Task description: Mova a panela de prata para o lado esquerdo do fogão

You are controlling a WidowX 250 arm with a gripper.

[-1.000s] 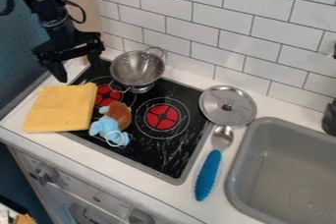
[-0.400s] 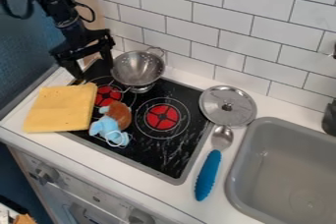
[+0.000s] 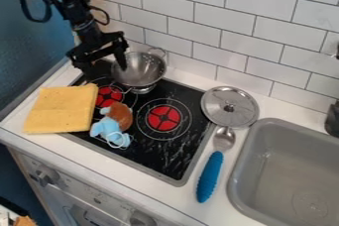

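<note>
My gripper (image 3: 106,73) hangs over the back left corner of the stove (image 3: 153,153), open, its fingers spread apart. The silver pan (image 3: 141,70), a perforated metal bowl with loop handles, stands upright at the stove's back edge, left of centre. One finger overlaps the pan's left rim from this angle; whether it is inside the bowl or touching cannot be told. The other finger is out to the left, above the stove's left border. Nothing is seen held between them.
A yellow cloth (image 3: 61,109) covers the stove's left edge. A blue and brown plush toy (image 3: 112,127) lies in front of the pan. To the right are a metal lid (image 3: 229,107), a blue-handled spoon (image 3: 210,175) and a grey sink (image 3: 291,170). Tiled wall (image 3: 218,31) rises behind.
My gripper has moved right, from left of the stove to the pan's left rim, with its fingers staying apart. The pan and the other objects have stayed put.
</note>
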